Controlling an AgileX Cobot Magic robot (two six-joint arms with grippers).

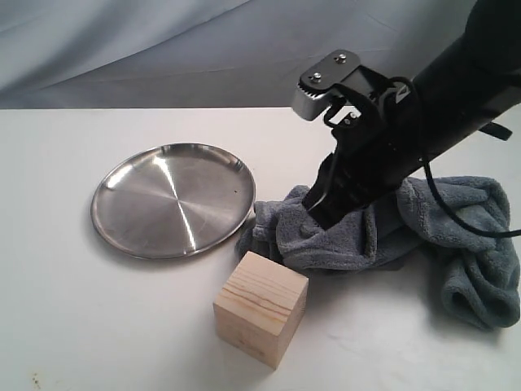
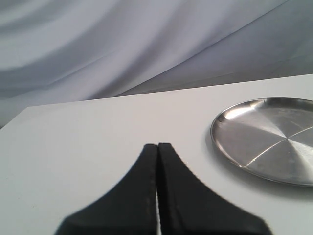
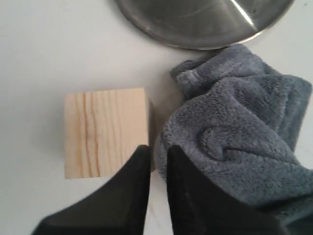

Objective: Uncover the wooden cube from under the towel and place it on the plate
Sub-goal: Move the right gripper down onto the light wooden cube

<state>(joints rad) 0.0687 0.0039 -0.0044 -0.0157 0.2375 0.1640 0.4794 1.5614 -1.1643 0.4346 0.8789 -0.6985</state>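
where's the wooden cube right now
In the exterior view the wooden cube sits uncovered on the table, front centre, just in front of the towel and to the lower right of the plate, not on it.

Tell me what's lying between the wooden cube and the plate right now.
Bare table between the wooden cube and the plate; the towel bunches just to one side. The exterior and right wrist views both show it.
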